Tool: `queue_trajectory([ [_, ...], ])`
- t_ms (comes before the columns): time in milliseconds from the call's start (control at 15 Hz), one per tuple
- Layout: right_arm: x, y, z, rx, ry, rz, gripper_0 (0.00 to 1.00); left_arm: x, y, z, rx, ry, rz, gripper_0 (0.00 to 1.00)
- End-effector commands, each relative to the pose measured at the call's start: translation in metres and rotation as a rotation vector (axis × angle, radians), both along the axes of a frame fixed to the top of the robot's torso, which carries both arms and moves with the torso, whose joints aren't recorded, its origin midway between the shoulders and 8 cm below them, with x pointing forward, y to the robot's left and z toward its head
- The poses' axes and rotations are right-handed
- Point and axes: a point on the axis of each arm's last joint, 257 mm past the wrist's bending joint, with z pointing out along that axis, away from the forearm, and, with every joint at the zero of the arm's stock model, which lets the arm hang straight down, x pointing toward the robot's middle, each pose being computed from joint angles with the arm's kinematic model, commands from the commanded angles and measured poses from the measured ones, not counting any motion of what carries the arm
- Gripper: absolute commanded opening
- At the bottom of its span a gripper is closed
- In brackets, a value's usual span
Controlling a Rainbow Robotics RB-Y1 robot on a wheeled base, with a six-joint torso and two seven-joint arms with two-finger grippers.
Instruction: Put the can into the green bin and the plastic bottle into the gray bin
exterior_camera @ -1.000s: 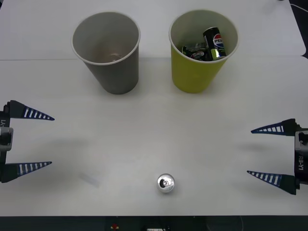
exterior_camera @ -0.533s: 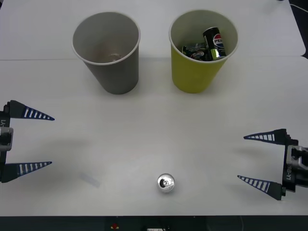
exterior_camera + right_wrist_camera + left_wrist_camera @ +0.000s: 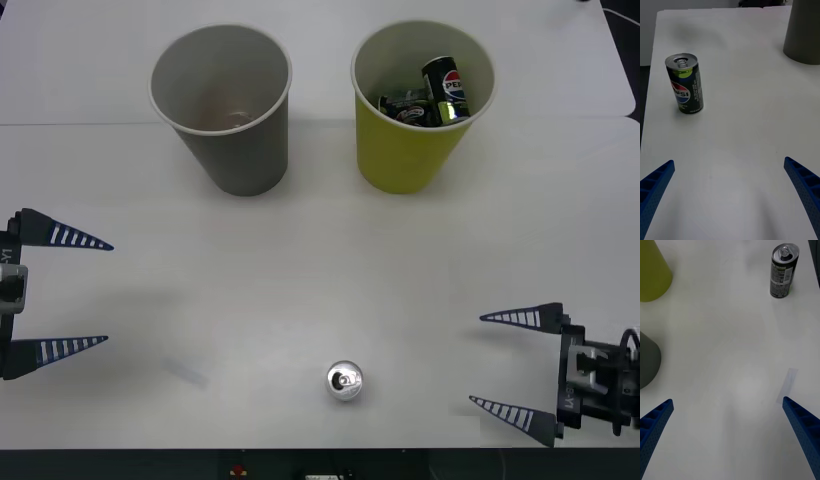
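Note:
The can (image 3: 344,381) stands upright near the table's front edge, silver top up; the right wrist view shows its dark body with a Pepsi logo (image 3: 685,84). My right gripper (image 3: 477,360) is open, low over the table to the can's right and apart from it. My left gripper (image 3: 108,293) hangs open at the far left, with the can (image 3: 781,272) well beyond it. The gray bin (image 3: 245,160) stands at the back left and the green bin (image 3: 400,160) at the back right. The plastic bottle shows faintly inside the gray bin.
Dark cans (image 3: 430,95) lie inside the green bin. A pale strip (image 3: 187,373) lies flat on the table left of the can. The table's front edge runs just below the can and my right gripper.
My right gripper has moved left and toward the table's front edge, closing on the can while staying open. The left arm, the can and the bins have not moved.

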Motion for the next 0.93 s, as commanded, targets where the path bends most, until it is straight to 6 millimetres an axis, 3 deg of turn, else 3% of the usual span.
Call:
queue_trajectory([
  [67,-0.007,0.022,-0.018,0.057,0.034,0.016,1.0,0.0,0.0,0.0,0.0,0.0,0.0,1.0],
  [467,-0.015,0.05,-0.044,0.18,0.123,0.092,1.0,0.0,0.0,0.0,0.0,0.0,0.0,1.0],
  [933,-0.017,0.088,-0.051,0.222,0.114,0.128,1.0,0.0,0.0,0.0,0.0,0.0,0.0,1.0],
])
